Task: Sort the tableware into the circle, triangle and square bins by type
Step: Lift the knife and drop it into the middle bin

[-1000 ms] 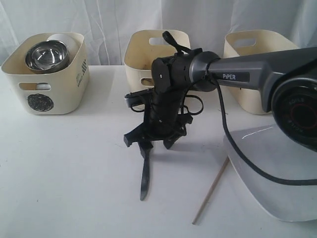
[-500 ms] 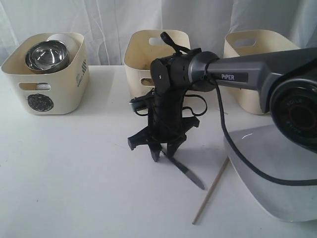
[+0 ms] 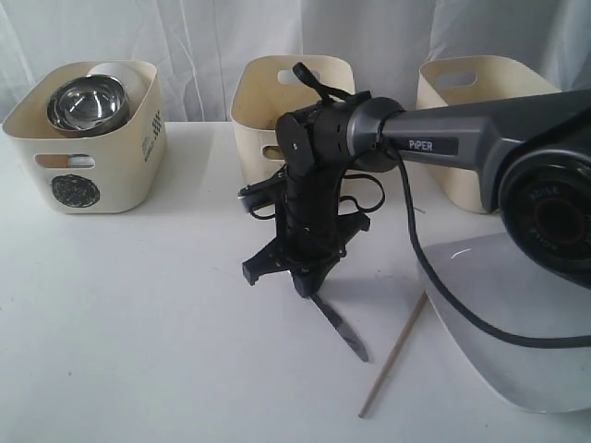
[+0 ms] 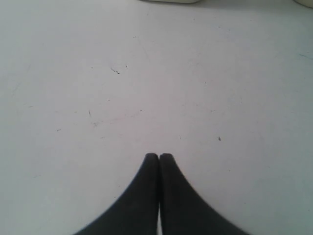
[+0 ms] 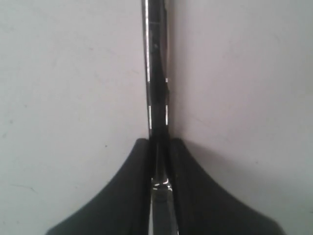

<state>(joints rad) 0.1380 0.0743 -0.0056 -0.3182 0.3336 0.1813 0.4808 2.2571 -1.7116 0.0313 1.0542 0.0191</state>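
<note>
Both right fingers (image 5: 122, 196) pinch the steel knife (image 5: 156, 98), so lift it slowly and level; left fingers (image 4: 142, 196) sit pressed together.

White tabletop (image 3: 138, 323), pale draped curtain (image 3: 185, 37) behind

Ext cam faces table (image 3: 138, 323) front-on; wrist cams close above; R shares knife (image 3: 342, 330).
</note>
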